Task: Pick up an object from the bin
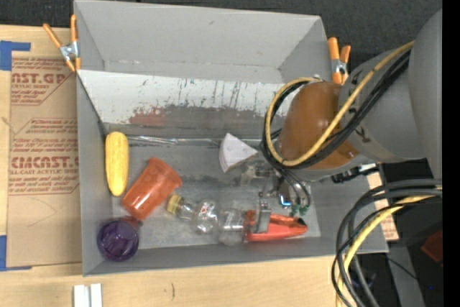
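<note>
Though unclear, carrot (282,230) below end effector (279,203)

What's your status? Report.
Gripper low in bin, front right, over long red object. Clear bottle just left. White wedge behind.

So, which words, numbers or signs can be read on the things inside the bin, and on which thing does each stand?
No text on them can be read.
On the clear bottle: a small label with red marks, too small to read.
On the orange cup, yellow cob and purple cup: no print seen.
</note>
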